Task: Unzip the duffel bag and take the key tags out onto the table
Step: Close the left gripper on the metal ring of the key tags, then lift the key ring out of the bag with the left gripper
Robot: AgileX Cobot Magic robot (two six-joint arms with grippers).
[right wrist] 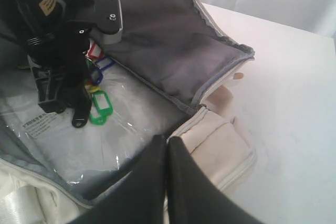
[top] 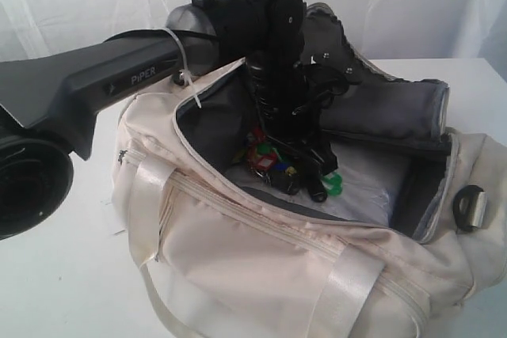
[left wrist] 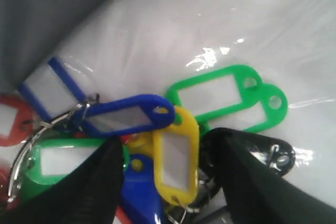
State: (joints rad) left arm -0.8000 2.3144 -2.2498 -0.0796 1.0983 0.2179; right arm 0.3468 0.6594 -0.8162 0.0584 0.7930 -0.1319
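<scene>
The cream duffel bag (top: 261, 267) lies unzipped on the white table (top: 63, 275), with its grey-lined flap (top: 388, 112) folded back. The key tags (top: 269, 160) lie in a bunch on clear plastic on the bag's floor. My left gripper (top: 305, 184) reaches down into the bag. In the left wrist view it is open (left wrist: 168, 182), its black fingers (left wrist: 94, 182) on either side of a yellow tag (left wrist: 176, 156) and a blue one. My right gripper (right wrist: 167, 141) is shut, its tips up in the air, clear of the bag. Nothing shows between its fingers.
A crinkled clear plastic sheet (top: 364, 187) covers the bag's bottom. A grey and black strap ring (top: 473, 207) sits on the bag's right end. Webbing handles (top: 344, 286) lie over the near side. White curtains hang behind the table (right wrist: 294, 103).
</scene>
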